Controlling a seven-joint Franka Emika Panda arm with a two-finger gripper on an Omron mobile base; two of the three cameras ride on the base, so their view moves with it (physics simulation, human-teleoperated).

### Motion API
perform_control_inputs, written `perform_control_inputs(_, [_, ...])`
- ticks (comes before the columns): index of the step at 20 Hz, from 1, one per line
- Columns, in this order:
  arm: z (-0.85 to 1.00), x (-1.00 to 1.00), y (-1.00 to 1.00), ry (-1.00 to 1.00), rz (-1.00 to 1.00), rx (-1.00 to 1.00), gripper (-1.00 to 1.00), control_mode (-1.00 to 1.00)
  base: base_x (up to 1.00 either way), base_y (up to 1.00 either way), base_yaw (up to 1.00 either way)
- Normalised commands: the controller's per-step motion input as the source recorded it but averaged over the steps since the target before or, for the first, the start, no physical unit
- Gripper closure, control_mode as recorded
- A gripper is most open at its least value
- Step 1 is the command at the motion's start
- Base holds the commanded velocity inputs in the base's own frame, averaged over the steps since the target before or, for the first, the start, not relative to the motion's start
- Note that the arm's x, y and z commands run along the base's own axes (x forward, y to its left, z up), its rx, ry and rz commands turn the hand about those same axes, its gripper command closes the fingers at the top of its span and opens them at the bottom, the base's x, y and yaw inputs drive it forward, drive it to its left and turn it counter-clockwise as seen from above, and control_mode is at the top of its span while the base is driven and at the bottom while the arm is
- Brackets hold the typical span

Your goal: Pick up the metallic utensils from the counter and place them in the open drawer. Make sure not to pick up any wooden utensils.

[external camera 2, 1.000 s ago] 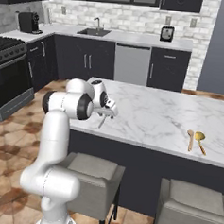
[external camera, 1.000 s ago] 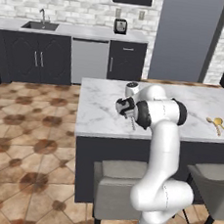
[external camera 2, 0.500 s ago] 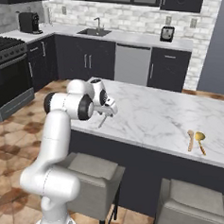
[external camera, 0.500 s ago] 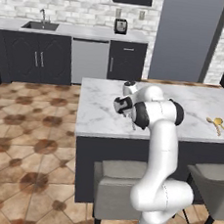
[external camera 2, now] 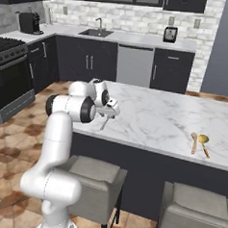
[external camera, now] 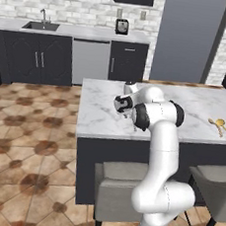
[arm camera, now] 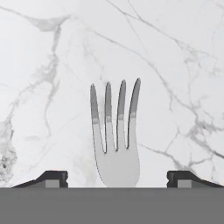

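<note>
A small silver fork (arm camera: 114,135) lies flat on the white marble counter (arm camera: 52,65), tines pointing away from the hand. My gripper (arm camera: 118,179) is open and straddles the fork's neck, with its dark fingertips (arm camera: 52,178) standing wide on either side and clear of the metal. In the base views the gripper (external camera: 121,106) (external camera 2: 110,108) hangs low over the front left part of the counter (external camera: 99,121) (external camera 2: 159,114). The fork's thin handle (external camera 2: 104,124) sticks out toward the counter's edge. The drawer is out of view.
Wooden utensils, one with a yellow round head (external camera: 218,126) (external camera 2: 199,141), lie near the counter's front right edge. Two grey stools (external camera: 118,190) (external camera 2: 191,208) stand in front of the island. Wall cabinets with a sink (external camera: 40,26) line the back.
</note>
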Motion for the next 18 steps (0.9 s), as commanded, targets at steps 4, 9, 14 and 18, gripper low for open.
perform_control_inputs(4, [-0.68, -0.08, 0.00, 0.11, 0.00, 0.00, -1.00, -1.00, 0.00, 0.00, 0.00])
perform_control_inputs(9, [-0.38, -0.57, 0.00, 0.06, 0.00, 0.00, -1.00, -1.00, 0.00, 0.00, 0.00])
perform_control_inputs(14, [-0.59, -0.58, 0.00, 0.01, 0.00, 0.00, -1.00, -1.00, 0.00, 0.00, 0.00])
perform_control_inputs(18, [-0.82, -0.40, 0.00, 0.00, 0.00, 0.00, -1.00, -1.00, 0.00, 0.00, 0.00])
